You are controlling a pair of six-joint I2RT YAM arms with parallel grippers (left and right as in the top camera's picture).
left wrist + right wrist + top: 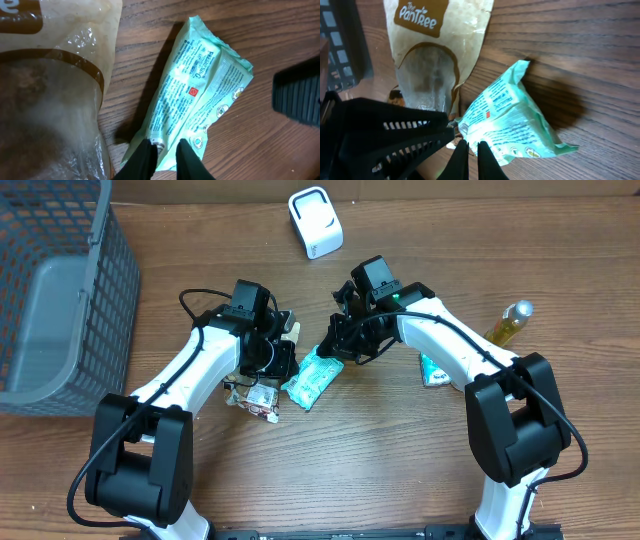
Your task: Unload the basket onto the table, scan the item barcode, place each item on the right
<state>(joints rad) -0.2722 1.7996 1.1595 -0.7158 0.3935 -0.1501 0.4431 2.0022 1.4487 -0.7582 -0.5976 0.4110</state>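
Unlike overhead, wrist views show left claw (165, 145), right claw (471, 145) seemingly pinching the packet (200, 95).

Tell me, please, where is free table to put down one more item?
Free: the wood between the grey basket and the white scanner; also the front strip between the two arm bases. Crowded: the centre, where the mint-green packet and Pantree bag lie close together.
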